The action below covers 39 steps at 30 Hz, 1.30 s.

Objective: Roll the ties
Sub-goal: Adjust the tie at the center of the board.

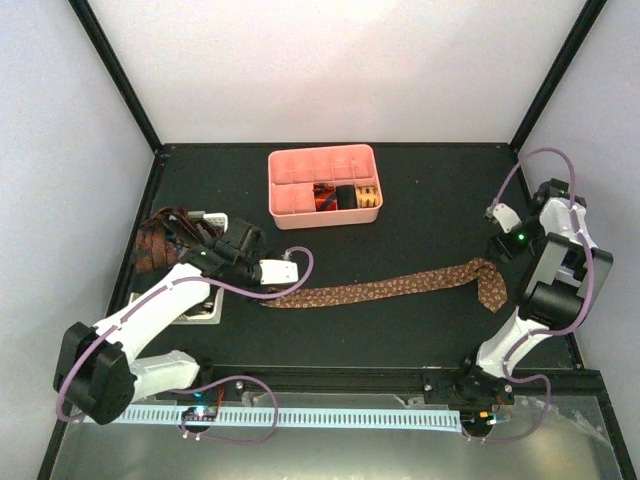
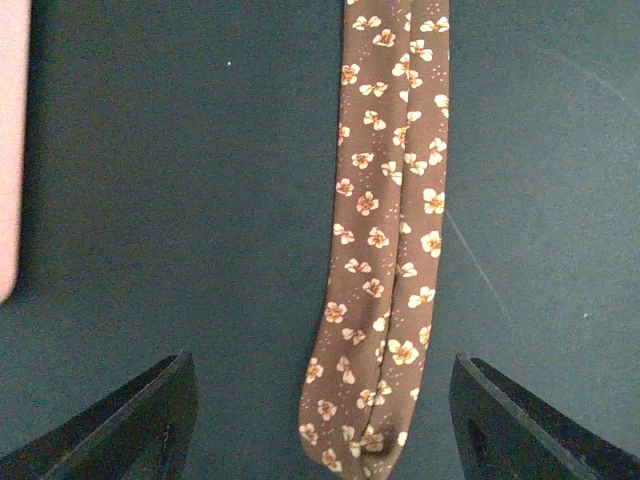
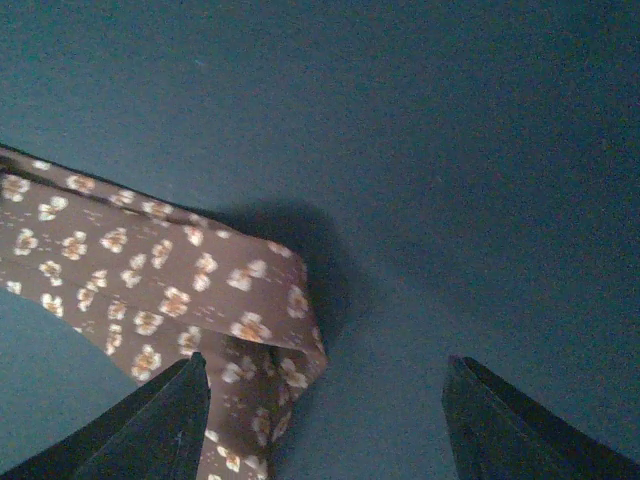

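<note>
left claw (image 2: 320, 372) spread wide, narrow end of the brown tie (image 2: 385, 230) seen lying between its fingers | right claw (image 3: 325, 365) spread wide, the tie's folded wide end seen by one finger, near the right edge of the desk (image 1: 420, 330) | brown tie laid flat across mid-desk | rolled ties (image 1: 345, 197) held in pink tray (image 1: 290, 195) toward the far edge

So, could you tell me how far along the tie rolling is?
Several rolled ties already sit in the pink tray. In hand: the brown tie lies stretched out unrolled, with the open left gripper over its narrow end and the open right gripper by the other. Left: rolling it, plus bunched fabric far left.
</note>
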{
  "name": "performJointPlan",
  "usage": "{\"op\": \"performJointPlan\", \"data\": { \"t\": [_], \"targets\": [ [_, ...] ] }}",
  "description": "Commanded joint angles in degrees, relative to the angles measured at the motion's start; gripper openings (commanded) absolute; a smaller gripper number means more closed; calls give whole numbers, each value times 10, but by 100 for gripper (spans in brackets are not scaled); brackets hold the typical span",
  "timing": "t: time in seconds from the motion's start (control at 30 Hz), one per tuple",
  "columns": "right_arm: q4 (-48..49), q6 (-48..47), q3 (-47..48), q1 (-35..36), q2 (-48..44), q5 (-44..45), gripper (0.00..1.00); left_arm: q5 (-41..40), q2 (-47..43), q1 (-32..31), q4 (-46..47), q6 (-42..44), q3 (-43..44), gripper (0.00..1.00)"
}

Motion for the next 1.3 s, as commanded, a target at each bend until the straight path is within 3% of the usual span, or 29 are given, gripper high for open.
{"op": "performJointPlan", "data": {
  "t": [0.0,0.33,0.43,0.57,0.73,0.93,1.07,1.27],
  "targets": [
    [-29,89,34,-42,50,-28,67,25,17,2,26,-57,1,72],
    [-33,141,12,-49,114,-71,70,9,36,4,66,-68,-27,73],
    [-41,131,9,-49,120,-75,58,11,33,3,69,-68,-30,73],
    [-80,104,18,-49,116,-111,29,8,39,3,73,-70,-29,73],
    [-104,74,10,-49,85,-118,3,5,43,3,76,-71,-29,73],
    [-134,34,14,-45,20,-149,2,4,48,4,78,-71,-26,73],
    [-150,-29,-16,-32,-22,-120,2,4,48,3,76,-69,-26,73],
    [-93,-95,-126,5,-121,-42,2,7,47,3,78,-69,-28,73]
  ]
}}
